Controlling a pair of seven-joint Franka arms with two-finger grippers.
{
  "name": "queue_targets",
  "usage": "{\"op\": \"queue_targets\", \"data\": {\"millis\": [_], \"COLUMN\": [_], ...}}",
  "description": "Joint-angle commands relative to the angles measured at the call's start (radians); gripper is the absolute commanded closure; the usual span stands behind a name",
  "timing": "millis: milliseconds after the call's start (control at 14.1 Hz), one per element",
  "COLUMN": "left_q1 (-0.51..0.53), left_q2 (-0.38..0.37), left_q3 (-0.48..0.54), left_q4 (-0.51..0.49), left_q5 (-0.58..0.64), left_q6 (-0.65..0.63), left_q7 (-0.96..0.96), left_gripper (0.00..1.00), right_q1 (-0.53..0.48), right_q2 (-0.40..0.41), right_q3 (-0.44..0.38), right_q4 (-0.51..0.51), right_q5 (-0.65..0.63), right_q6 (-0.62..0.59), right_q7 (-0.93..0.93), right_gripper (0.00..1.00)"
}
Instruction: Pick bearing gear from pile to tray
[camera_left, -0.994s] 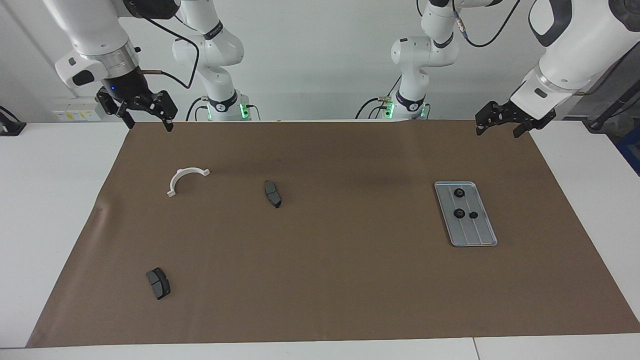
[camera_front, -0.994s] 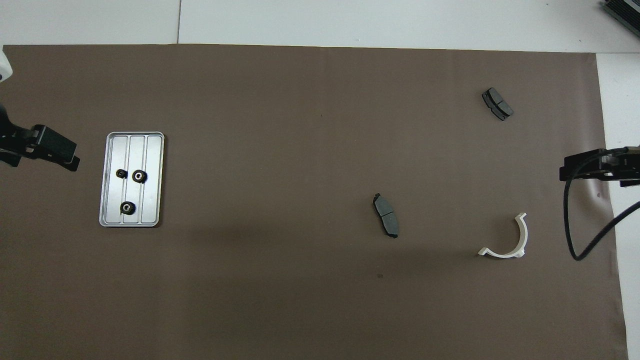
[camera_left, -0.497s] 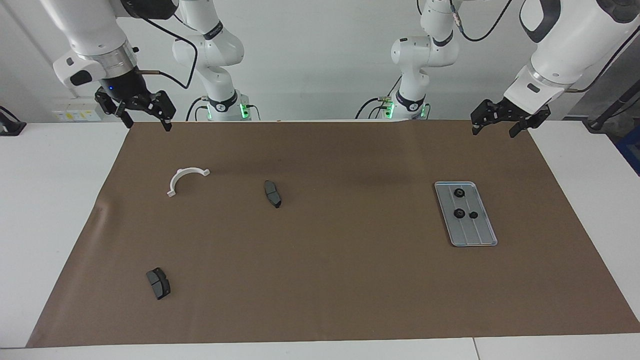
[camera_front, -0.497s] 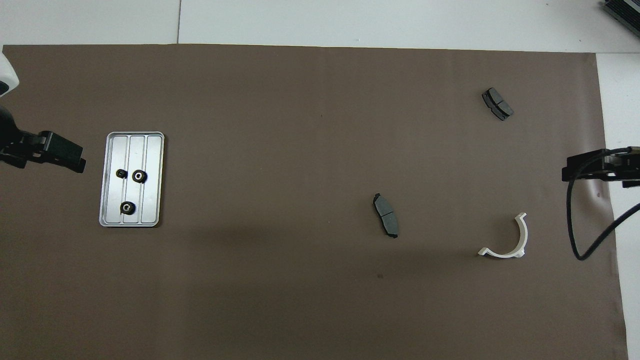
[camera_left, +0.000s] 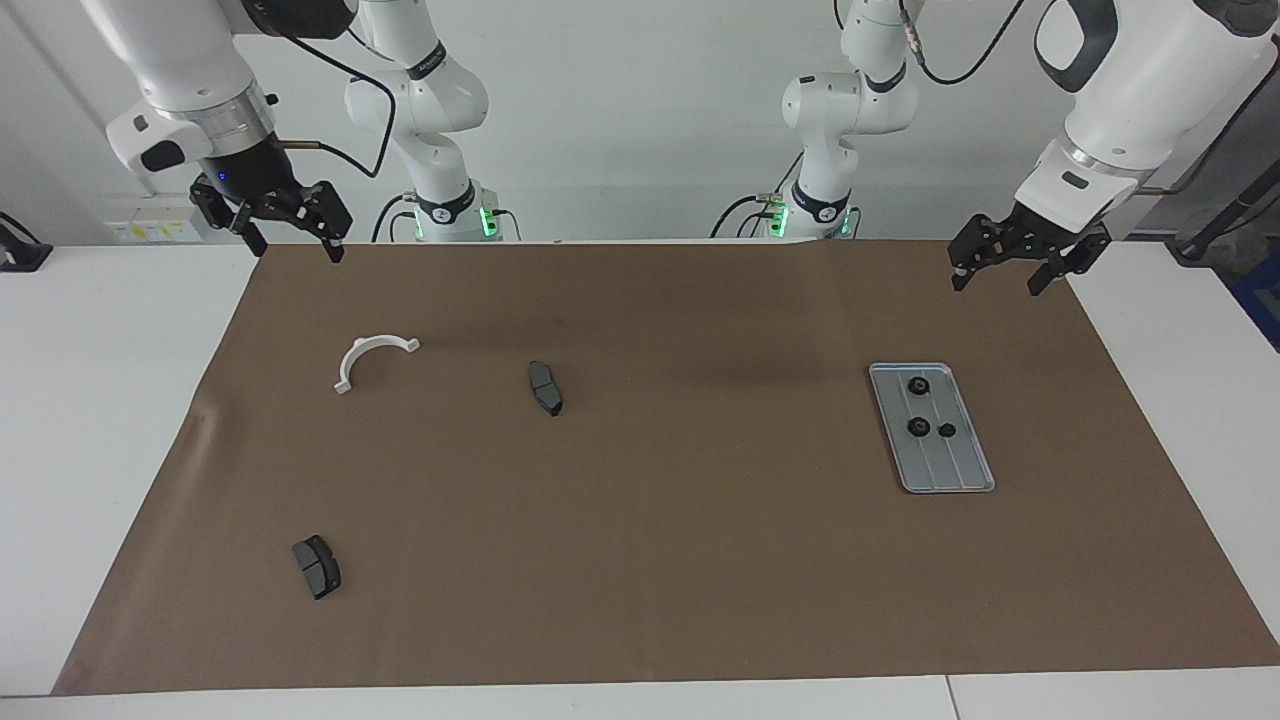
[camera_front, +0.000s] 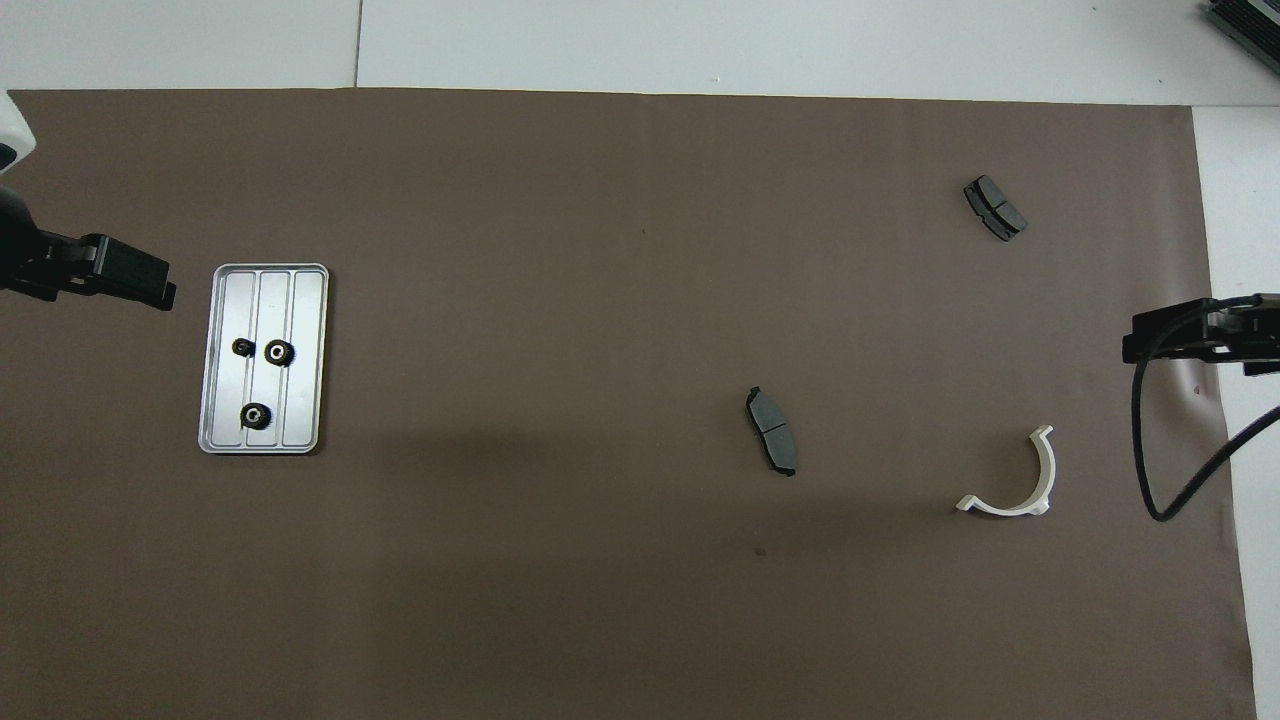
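Observation:
The silver tray lies toward the left arm's end of the table and holds three black bearing gears. In the overhead view the tray and its gears show too. What is left of the pile is a white half-ring bracket and two dark brake pads, with no black rings among them. My left gripper is open and empty, raised over the mat's edge beside the tray. My right gripper is open and empty, raised over the mat's edge near the bracket.
A brown mat covers most of the white table. In the overhead view the bracket and the pads lie toward the right arm's end. A black cable hangs from the right gripper.
My left gripper has shifted a little beside the tray, still open and empty. The right gripper and all parts have stayed put.

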Motion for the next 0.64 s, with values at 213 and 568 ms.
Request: {"op": "queue_targets", "data": {"millis": [213, 568], "left_q1": [-0.009, -0.009], "left_q2": [-0.037, -0.037], "left_q3": [0.004, 0.006], "left_q4": [-0.048, -0.048], "left_q5": [0.013, 0.014], "left_q6": [0.028, 0.016], "left_q7": [0.007, 0.001], "left_gripper": [0.0, 0.0], "right_q1": [-0.001, -0.001], "right_q2": [-0.016, -0.016], "right_q3": [0.002, 0.002], "right_q4": [0.0, 0.0], "right_q5": [0.017, 0.017], "right_q6": [-0.021, -0.021], "right_q7": [0.003, 0.003], "right_gripper": [0.0, 0.0]}}
